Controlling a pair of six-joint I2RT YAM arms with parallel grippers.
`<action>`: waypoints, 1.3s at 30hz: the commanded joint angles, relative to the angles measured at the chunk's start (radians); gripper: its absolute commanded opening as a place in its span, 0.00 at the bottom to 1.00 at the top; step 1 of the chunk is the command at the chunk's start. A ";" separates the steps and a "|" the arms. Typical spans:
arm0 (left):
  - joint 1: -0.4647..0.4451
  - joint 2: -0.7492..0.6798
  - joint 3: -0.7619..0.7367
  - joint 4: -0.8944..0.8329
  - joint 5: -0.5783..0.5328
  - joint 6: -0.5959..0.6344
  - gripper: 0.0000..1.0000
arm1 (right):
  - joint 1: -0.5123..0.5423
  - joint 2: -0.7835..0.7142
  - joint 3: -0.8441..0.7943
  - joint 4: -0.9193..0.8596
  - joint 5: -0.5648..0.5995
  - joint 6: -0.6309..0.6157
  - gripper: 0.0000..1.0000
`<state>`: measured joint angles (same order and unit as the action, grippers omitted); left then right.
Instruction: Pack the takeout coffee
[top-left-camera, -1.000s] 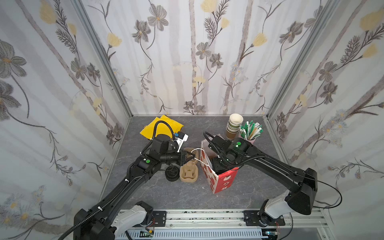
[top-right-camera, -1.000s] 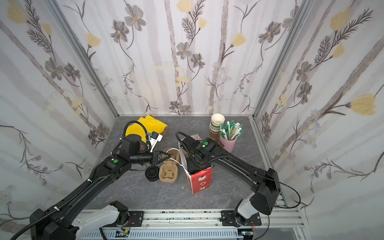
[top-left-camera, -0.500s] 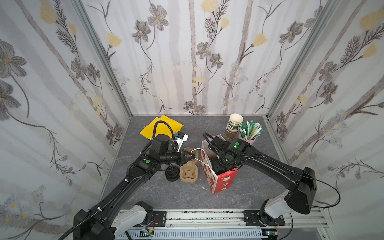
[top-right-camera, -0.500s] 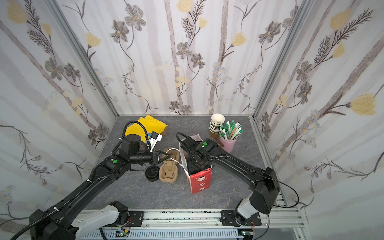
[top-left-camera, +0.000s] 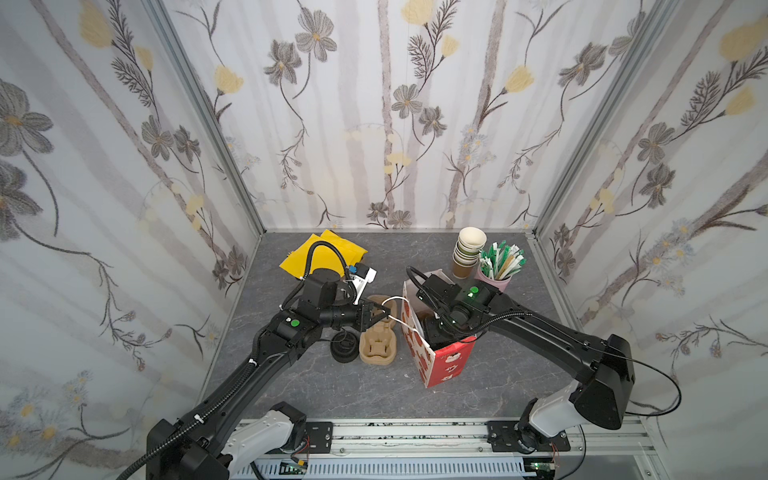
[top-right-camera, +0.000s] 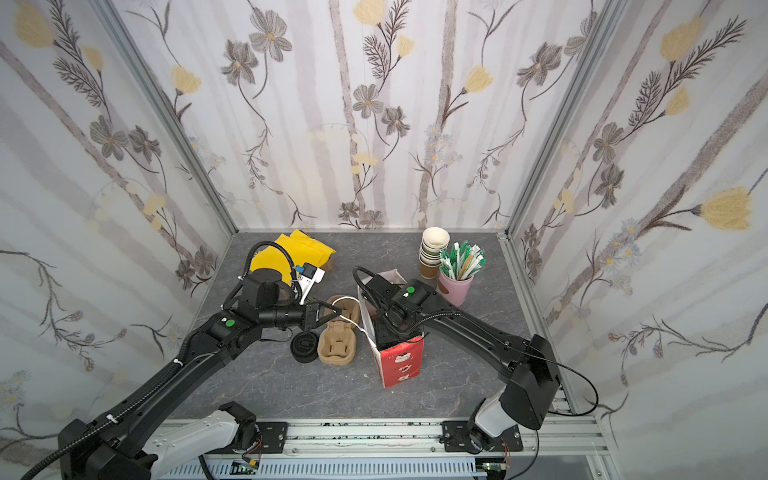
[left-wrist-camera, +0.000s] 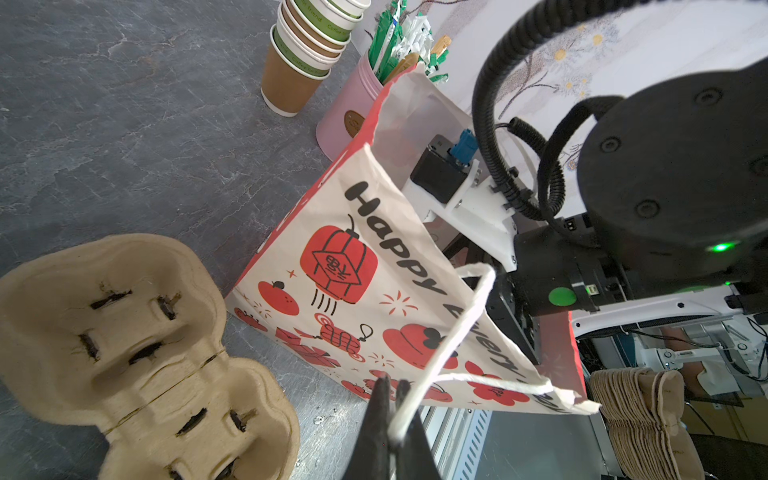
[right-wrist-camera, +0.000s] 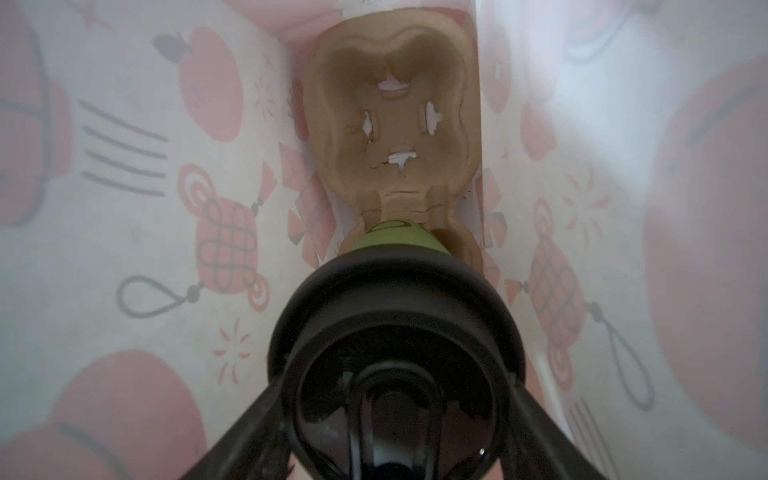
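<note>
Two grips are active: my left gripper (left-wrist-camera: 392, 395) clenched on the white handle (left-wrist-camera: 465, 328), my right gripper (right-wrist-camera: 398, 399) grasping the takeout coffee (right-wrist-camera: 395, 307) at the carrier (right-wrist-camera: 390, 104) inside the bag (top-left-camera: 446, 365), 3 o'clock of the left gripper in a top view; I judge release and withdrawal remain.

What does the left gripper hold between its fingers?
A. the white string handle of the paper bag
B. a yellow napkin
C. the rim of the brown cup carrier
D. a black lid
A: in the left wrist view the left gripper is shut on the white string handle of the paper bag.
</note>
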<state>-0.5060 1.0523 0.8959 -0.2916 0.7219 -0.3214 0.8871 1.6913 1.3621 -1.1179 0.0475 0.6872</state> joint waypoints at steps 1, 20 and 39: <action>0.001 -0.003 0.000 0.028 0.013 0.004 0.00 | 0.000 0.019 -0.017 0.004 -0.013 0.003 0.68; 0.001 -0.006 -0.002 0.029 0.013 0.004 0.00 | 0.000 0.031 -0.055 0.023 -0.011 0.002 0.68; 0.001 -0.011 -0.003 0.029 0.014 0.005 0.00 | -0.001 0.038 -0.065 0.030 -0.010 -0.001 0.67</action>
<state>-0.5060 1.0443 0.8959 -0.2913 0.7223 -0.3210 0.8845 1.7149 1.3045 -1.0718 0.0483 0.6865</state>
